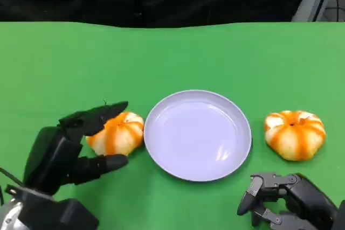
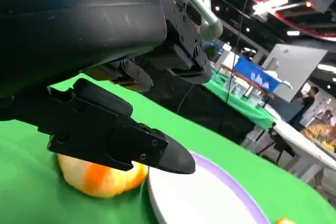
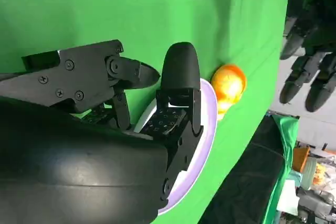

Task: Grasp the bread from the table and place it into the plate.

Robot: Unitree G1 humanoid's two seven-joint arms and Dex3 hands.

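Green cloth-covered table point(image 1: 172, 52) against a dark backdrop, seen from above. At centre, a round pale lilac plate point(image 1: 197, 134), shallow and holding nothing. Just left of the plate's rim, a round orange-and-cream striped bread bun point(image 1: 117, 134), lying on the cloth and not in the plate. Around that bun, the black left hand point(image 1: 81, 144): one finger laid across the bun's top, another reaching in below its near side, bracketing it; whether the bun is firmly gripped cannot be told. From the left wrist, a black finger point(image 2: 121, 140) lying over the bun point(image 2: 100, 178), plate rim point(image 2: 231, 184) alongside. Right of the plate and apart from it, a second striped bun point(image 1: 295, 134). Near the lower right corner, the black right hand point(image 1: 275, 197), fingers curled in, holding nothing, short of that second bun
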